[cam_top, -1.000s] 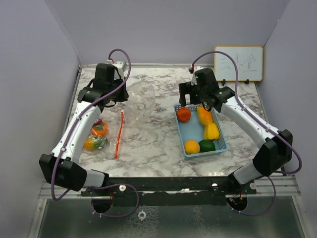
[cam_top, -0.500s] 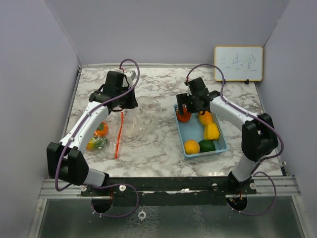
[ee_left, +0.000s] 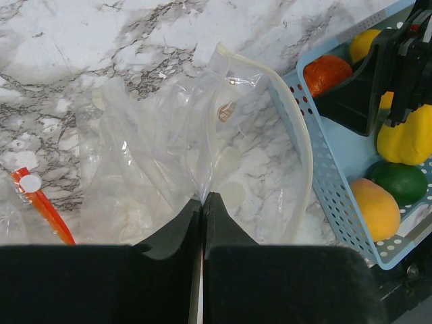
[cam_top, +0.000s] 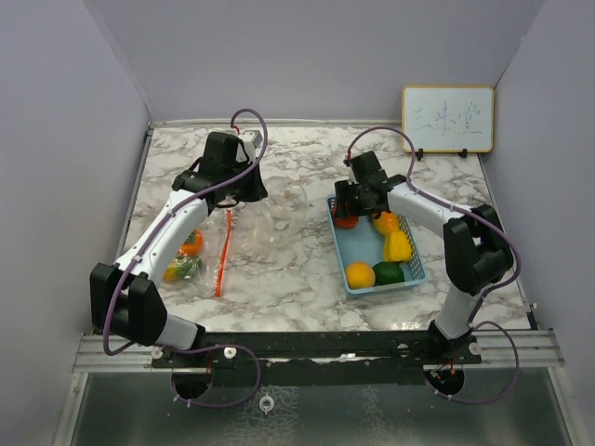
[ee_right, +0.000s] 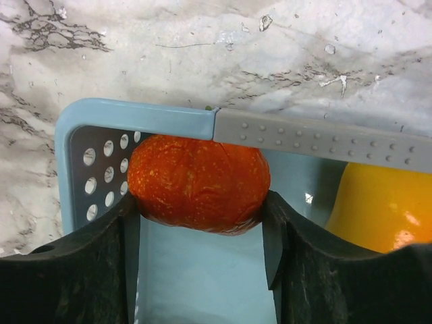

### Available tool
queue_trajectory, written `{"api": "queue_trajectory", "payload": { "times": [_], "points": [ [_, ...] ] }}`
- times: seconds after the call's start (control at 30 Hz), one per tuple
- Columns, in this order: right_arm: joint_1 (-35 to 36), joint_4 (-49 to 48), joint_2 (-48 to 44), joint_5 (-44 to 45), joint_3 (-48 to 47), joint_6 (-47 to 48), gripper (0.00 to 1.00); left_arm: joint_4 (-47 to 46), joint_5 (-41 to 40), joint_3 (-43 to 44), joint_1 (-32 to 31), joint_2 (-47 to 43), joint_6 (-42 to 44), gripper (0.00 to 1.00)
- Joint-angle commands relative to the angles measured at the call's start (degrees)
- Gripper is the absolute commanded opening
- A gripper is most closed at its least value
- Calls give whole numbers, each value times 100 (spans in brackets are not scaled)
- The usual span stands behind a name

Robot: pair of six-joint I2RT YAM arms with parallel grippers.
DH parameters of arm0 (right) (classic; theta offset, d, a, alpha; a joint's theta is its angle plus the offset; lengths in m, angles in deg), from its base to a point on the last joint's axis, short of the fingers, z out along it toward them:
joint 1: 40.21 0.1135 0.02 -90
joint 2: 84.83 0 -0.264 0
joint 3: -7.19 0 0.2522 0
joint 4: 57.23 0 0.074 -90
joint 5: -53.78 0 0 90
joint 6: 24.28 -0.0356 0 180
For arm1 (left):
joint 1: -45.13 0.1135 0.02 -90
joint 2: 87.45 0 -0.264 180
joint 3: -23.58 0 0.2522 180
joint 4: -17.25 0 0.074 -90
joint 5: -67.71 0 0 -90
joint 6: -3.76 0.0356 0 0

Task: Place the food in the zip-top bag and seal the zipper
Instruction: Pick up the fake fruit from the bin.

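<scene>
The clear zip-top bag (ee_left: 155,169) lies crumpled on the marble table (cam_top: 288,269), left of centre. The red strip (cam_top: 223,251) of another bag runs near to far at the left, and the crumpled bag's pale rim arcs on the side facing the blue basket (cam_top: 416,265). The left gripper (ee_left: 202,202) has its fingers pressed together on a fold of the film, which only the left wrist view shows.

The right wrist view shows the right gripper (ee_right: 199,209), with a finger against each side of a red-orange fruit (ee_right: 199,182) in the basket's far left corner. An orange pepper (cam_top: 384,221), yellow pepper (cam_top: 397,246), orange (cam_top: 361,274) and green piece (cam_top: 389,272) also lie in the basket.

The top view alone shows orange and green pieces (cam_top: 181,265) under the left arm, and a whiteboard (cam_top: 447,118) with faint writing too small to read.
</scene>
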Motion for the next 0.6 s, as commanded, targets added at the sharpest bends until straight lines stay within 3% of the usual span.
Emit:
{"api": "queue_trajectory", "payload": {
  "times": [0.0, 0.17, 0.37, 0.47, 0.57],
  "points": [
    [-10, -163, -233, 15, 74, 152, 43, -179, 197, 118, -54, 90, -107, 0],
    [-4, 116, -928, -99, -25, 423, 40, -211, 226, 160, -109, 169, -151, 0],
    [-2, -87, -1767, -1542, -290, 362, 40, -211, 258, 171, -189, 171, -224, 0],
    [58, -440, -1599, -2409, -474, 64, 40, -224, 255, 171, -221, 148, -259, 0],
    [273, -817, -1258, -2719, -642, -198, 40, -211, 256, 171, -248, 102, -297, 0]
  ]
}}
